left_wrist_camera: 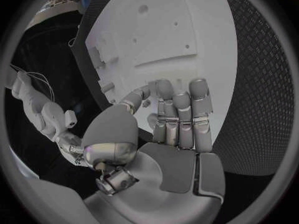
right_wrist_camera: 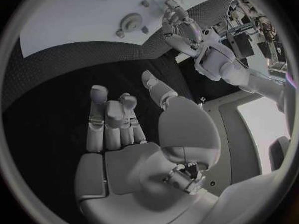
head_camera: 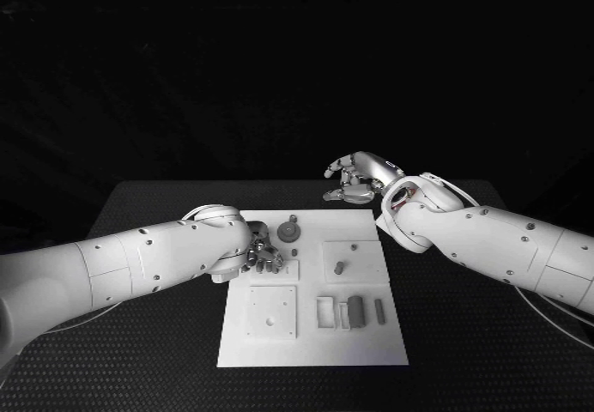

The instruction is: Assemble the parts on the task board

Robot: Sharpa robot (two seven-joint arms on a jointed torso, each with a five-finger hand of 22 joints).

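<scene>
Left hand (head_camera: 261, 252): fingers curled, over task board (head_camera: 316, 343) | right hand (head_camera: 356, 177): empty, raised

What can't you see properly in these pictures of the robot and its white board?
- Head view: the left robot hand covers part of the task board, so whether it holds a part is unclear.
- Head view: the grey parts are too small to identify.
- Right robot hand: its fingers are curled, with nothing visible in them.

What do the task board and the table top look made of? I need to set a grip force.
Task board: seemingly rigid plastic or painted metal, matte white, with crisp recesses. Table: covered with what looks like a black rubbery mat, with a fine diamond-textured surface in the left wrist view.
</scene>
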